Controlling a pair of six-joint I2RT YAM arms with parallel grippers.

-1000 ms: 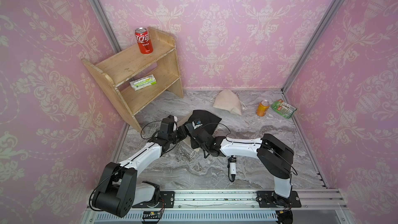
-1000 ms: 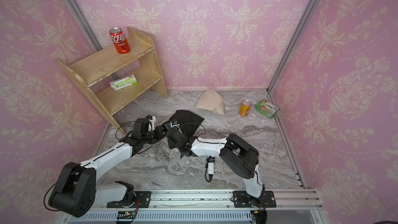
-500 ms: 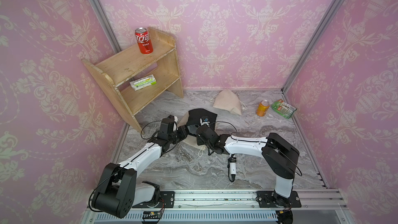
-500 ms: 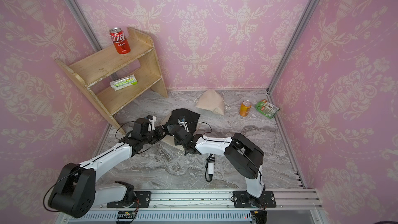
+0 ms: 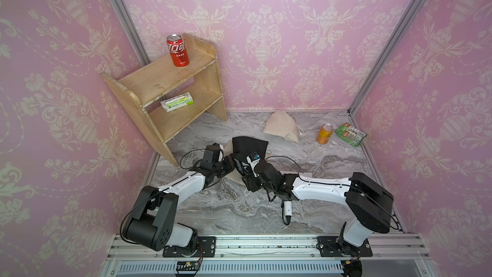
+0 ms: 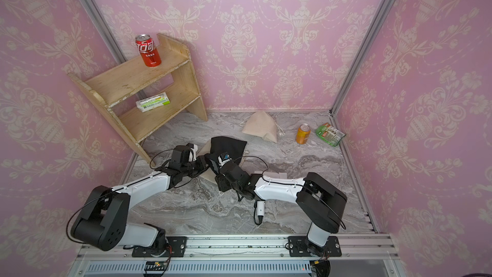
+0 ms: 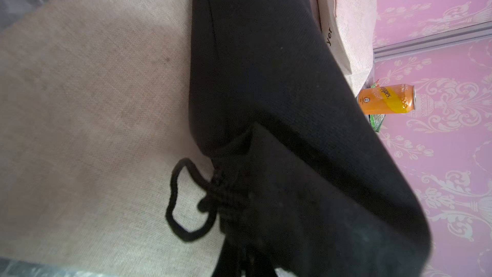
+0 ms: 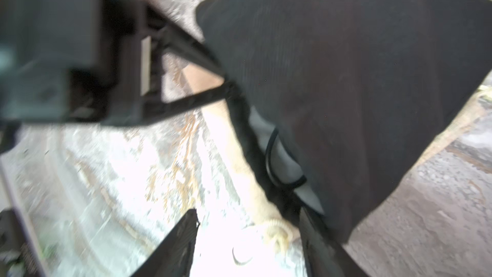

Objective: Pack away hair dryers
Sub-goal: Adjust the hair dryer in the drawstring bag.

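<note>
A black pouch (image 5: 249,143) lies mid-table on a flat beige pouch (image 5: 228,151). In the right wrist view grey lining and a black cord show inside the black pouch's mouth. My left gripper (image 5: 232,165) is shut on the rim of the black pouch (image 7: 266,75) and pulls it taut; black cloth hides its jaws in the left wrist view. My right gripper (image 8: 250,225) stands open just in front of the pouch mouth. Only a knotted beige cord (image 8: 277,233) lies between its fingers. In both top views the right gripper (image 6: 222,182) is beside the left one.
A white hair dryer with black cord lies by the right arm. Another beige pouch (image 5: 281,126), an orange can (image 5: 324,134) and a green packet (image 5: 351,134) sit at the back. The wooden shelf (image 5: 170,94) at back left holds a red can (image 5: 177,50).
My right gripper has opened, let go of the black pouch and drawn back a little toward the front. The left gripper has kept its hold and place.
</note>
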